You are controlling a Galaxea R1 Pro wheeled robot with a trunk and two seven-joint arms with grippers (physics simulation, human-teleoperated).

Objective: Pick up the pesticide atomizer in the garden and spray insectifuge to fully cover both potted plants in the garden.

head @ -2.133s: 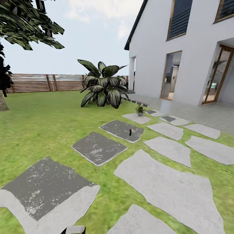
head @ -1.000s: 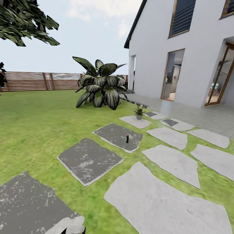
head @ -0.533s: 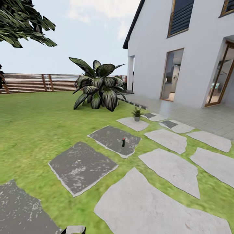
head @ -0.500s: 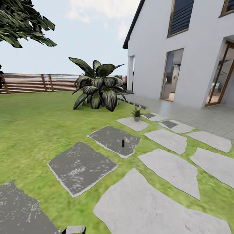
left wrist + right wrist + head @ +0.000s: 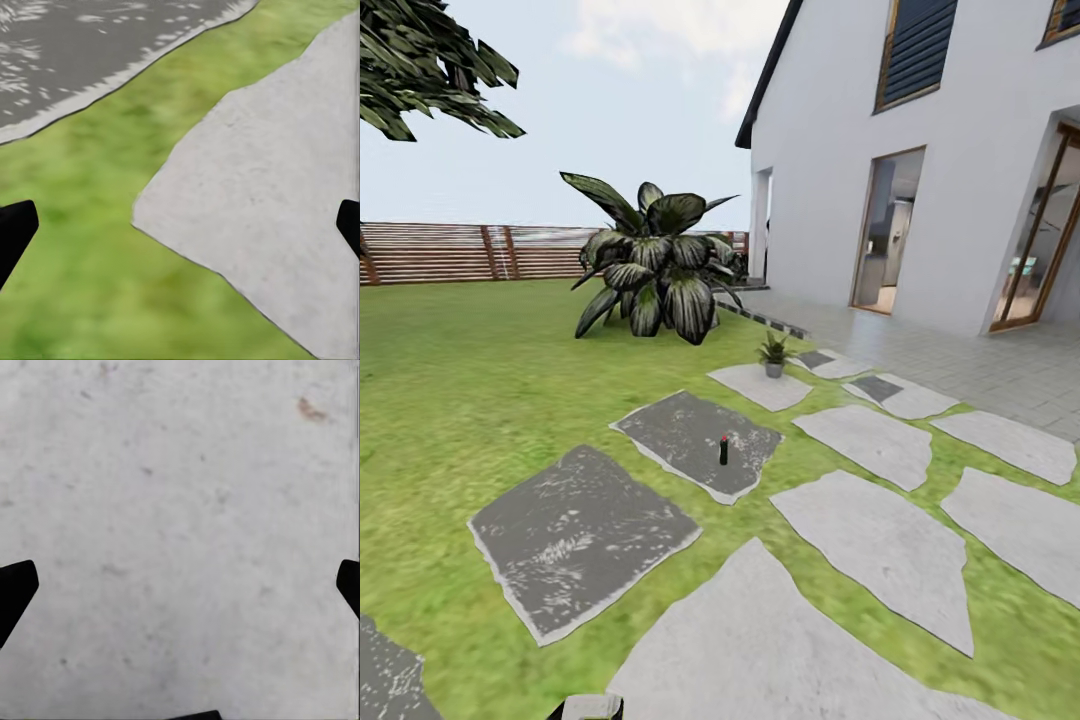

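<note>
Closer now than a moment ago, the base has rolled up the garden (image 5: 470, 350) path, so every slab sits nearer my head camera. I see the small dark bottle with a red cap (image 5: 723, 450) standing upright on the dark paving slab (image 5: 680, 430). Beyond that slab, a small potted plant (image 5: 773, 354) sits on a pale slab near the big dark-leaved plant (image 5: 650, 270) and the house (image 5: 960, 180). My left end effector (image 5: 180, 225) hangs spread wide and empty over grass and stone; my right end effector (image 5: 180, 585) is equally wide and empty over pale stone.
</note>
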